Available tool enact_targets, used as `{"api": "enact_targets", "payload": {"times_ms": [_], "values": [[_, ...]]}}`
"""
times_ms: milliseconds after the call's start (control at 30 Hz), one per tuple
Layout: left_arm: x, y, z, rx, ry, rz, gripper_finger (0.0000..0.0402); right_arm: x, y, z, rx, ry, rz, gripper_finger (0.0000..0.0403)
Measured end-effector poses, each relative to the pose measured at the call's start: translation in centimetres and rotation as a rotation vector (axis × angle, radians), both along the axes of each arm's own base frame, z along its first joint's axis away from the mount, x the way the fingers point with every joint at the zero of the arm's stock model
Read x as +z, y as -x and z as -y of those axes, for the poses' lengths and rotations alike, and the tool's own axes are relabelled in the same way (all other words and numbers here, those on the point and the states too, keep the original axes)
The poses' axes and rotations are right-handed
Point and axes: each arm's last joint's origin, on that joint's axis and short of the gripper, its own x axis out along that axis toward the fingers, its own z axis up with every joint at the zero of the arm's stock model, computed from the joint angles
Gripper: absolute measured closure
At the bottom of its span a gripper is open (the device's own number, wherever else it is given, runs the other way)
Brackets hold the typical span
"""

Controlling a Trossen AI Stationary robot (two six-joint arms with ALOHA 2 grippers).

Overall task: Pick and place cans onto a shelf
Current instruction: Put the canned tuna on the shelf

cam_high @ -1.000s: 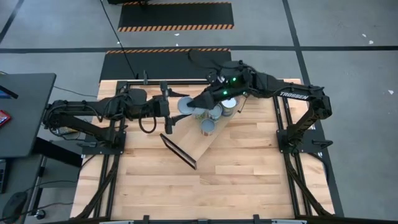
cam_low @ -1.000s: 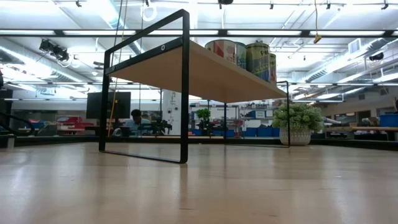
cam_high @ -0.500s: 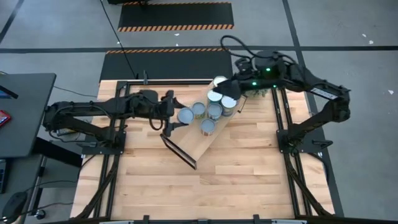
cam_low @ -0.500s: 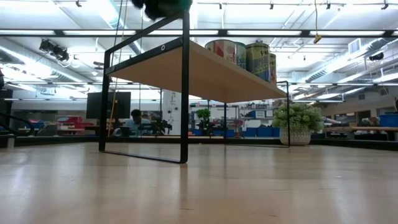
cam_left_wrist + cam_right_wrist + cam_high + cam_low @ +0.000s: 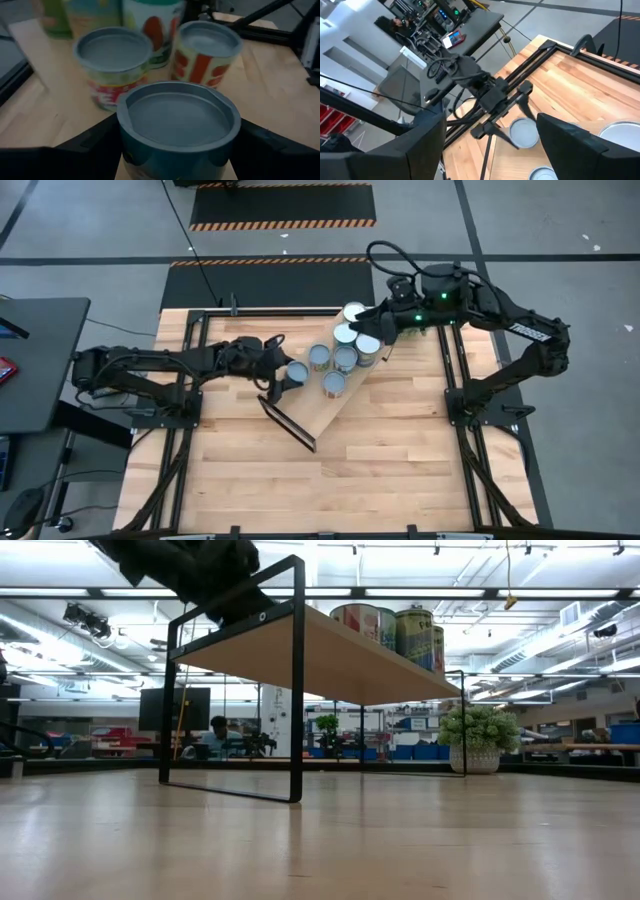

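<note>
Closest in, the left gripper (image 5: 280,368) has its two dark fingers pressed against either side of a short teal-sided metal can with a blue-grey rimmed top (image 5: 179,117). That can is being lowered to the left edge of the long light-wood shelf with dark end frames (image 5: 322,416). Such a can is probably rigid, smooth-walled and fairly heavy if full, so a grip across the mid-wall, below the rim, looks safest; a squeeze too high could slip off the lip. Just behind it stand two label-wrapped cans with grey tops (image 5: 112,52), close enough that a sideways swing could knock them, so straight up looks the freer way out. The plank's edge lies just beside the held can, and the wooden slatted tabletop (image 5: 300,490) below offers broad open room. Farther along, the other pale-topped cans (image 5: 345,333) crowd the shelf's far end, where the right gripper (image 5: 372,330) hovers with fingers spread wide and empty. Beyond sits a small green potted plant (image 5: 480,735).
</note>
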Motion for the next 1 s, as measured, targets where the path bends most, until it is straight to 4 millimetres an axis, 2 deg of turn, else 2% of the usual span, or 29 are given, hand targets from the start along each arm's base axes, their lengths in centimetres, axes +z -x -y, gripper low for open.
{"api": "enact_targets", "payload": {"times_ms": [167, 567, 1000], "values": [[-1.0, -0.7, -0.6, 0.009, 0.039, -0.02, 0.0108, -0.1, -0.2, 0.0, 0.002, -0.001, -0.004, 0.0088], [-2.3, -2.3, -0.8, 0.007, 0.015, -0.008, 0.0108, -0.1, -0.3, -0.2, 0.01, -0.004, -0.002, 0.0088], [-1.8, -2.5, -0.8, 0.019, -0.015, 0.044, 0.0108, 0.1, -0.3, -0.1, -0.012, 0.012, 0.013, 0.0088]]}}
